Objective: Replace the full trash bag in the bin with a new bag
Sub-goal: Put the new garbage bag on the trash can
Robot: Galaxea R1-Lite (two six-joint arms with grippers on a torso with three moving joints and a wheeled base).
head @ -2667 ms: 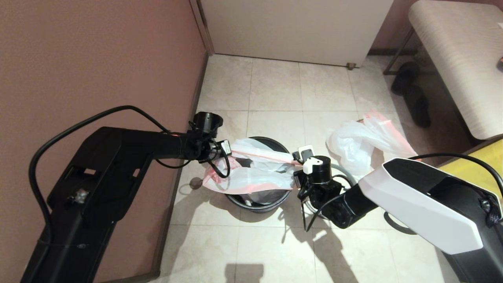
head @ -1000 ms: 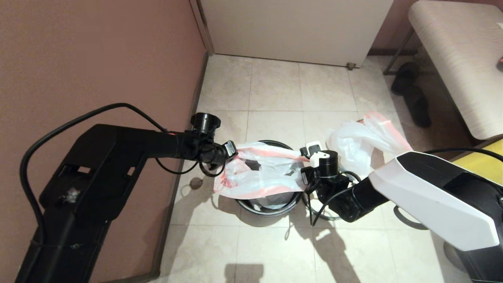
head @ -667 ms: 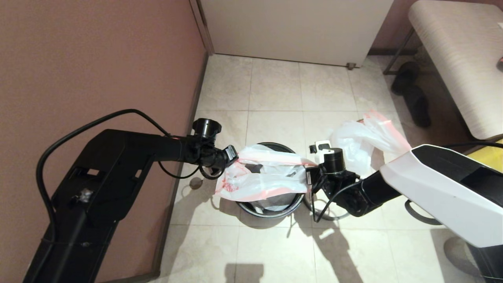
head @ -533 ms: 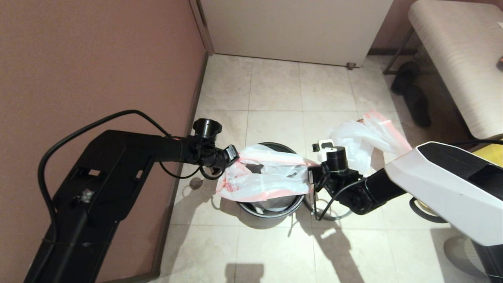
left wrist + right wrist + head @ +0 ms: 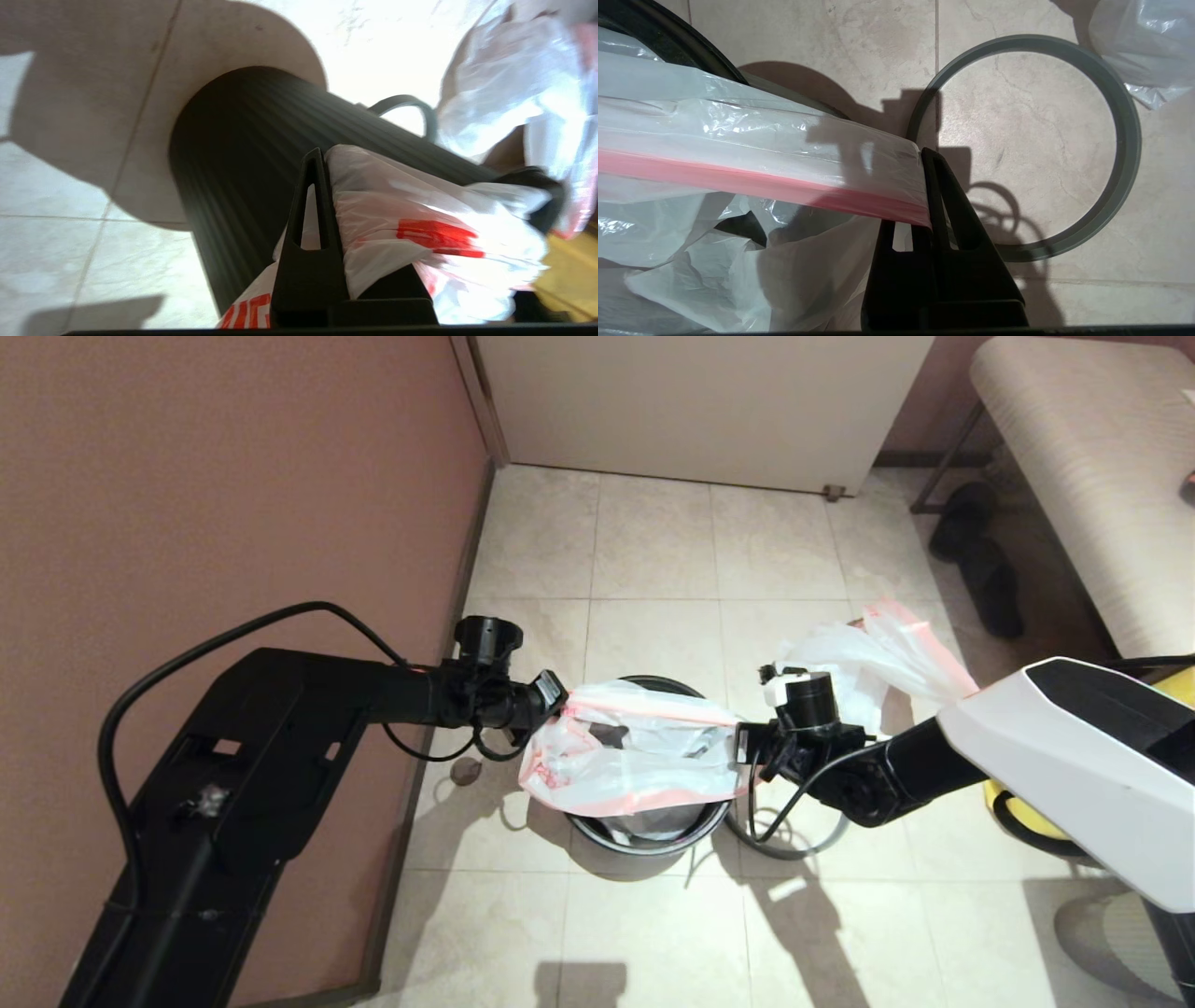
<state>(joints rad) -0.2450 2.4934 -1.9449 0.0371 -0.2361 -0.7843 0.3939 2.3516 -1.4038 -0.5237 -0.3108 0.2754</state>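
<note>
Translucent white plastic with red print, the new bag [image 5: 635,756], hangs stretched over the mouth of the bin [image 5: 649,826], a black round wastebasket on the tiled floor [image 5: 653,541] near the brown wall [image 5: 233,476]. In the head view, the left gripper [image 5: 557,695] grips the bag's edge on the wall side; the right gripper [image 5: 744,747] grips the opposite edge. The grey ring rim [image 5: 789,835] lies flat on the tiles just beside the bin, under the right arm. The full trash bag [image 5: 868,667], white with pink-red handles, sits on the floor beyond the right gripper, apart from the bin. A padded bench [image 5: 1074,476] stands at far right.

Left wrist view: the left gripper [image 5: 320,161] has its fingers pressed together on a fold of the new bag [image 5: 420,224], outside the bin's ribbed black wall [image 5: 243,177].

Right wrist view: the right gripper [image 5: 927,161] is clamped on the bag's pink-red band [image 5: 761,182], drawn taut across the bin's edge [image 5: 682,46]. The grey ring rim [image 5: 1125,140] lies on the tiles beside it, detached from the bin
</note>
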